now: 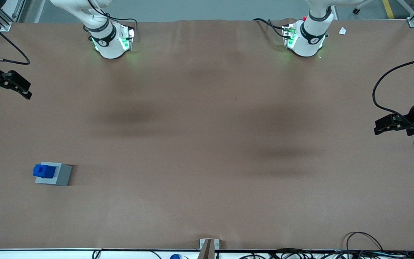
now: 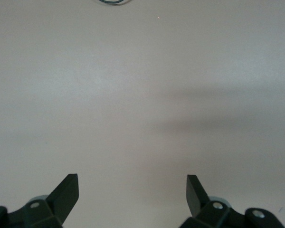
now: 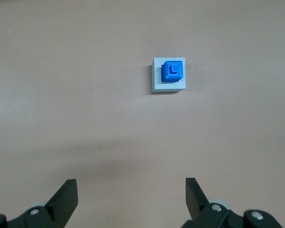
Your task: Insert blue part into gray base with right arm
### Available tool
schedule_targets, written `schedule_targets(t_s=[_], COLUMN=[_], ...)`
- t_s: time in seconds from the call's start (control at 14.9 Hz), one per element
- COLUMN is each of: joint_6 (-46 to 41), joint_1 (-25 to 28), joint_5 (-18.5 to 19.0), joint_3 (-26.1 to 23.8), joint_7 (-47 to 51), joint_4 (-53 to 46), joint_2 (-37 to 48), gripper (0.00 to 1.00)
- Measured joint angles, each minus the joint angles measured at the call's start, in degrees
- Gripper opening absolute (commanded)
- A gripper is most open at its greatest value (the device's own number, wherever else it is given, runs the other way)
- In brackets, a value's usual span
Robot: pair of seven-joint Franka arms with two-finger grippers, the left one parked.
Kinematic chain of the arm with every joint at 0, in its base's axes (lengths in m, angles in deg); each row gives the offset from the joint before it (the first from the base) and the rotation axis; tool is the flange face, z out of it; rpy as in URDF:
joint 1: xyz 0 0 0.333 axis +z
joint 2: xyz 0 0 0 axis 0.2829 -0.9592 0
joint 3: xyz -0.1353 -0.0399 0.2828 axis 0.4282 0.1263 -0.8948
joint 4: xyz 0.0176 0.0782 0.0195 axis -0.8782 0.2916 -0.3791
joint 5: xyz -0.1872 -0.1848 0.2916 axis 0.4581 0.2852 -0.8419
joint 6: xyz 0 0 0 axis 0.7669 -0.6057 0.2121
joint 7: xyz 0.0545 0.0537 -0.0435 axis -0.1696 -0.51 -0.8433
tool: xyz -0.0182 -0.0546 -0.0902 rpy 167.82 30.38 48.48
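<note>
Although the blue part (image 3: 172, 72) already sits in the gray base (image 3: 156, 76) toward the working arm's end of the table (image 1: 207, 144), the gripper (image 3: 128, 192) hangs high above, jaws spread wide and empty, both well apart from it.

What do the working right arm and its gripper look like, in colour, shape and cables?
The right arm has a white rounded shell, a black band with white lettering near its base, green lights glowing there, and thin black cables along it. Its gripper is black and angular, near the working arm's end of the table, farther from the front camera than the gray base holding the blue part. Its two wedge-shaped jaws stand apart.
</note>
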Motion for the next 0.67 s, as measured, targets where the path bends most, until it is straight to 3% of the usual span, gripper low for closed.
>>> schedule_targets(t_s=[0.67], joint_6=[-6.5], joint_1=[-0.5], joint_5=[-1.2], joint_3=[-0.1], joint_7=[-0.1], joint_4=[-2.8], joint_2=[-0.7], gripper=[1.0])
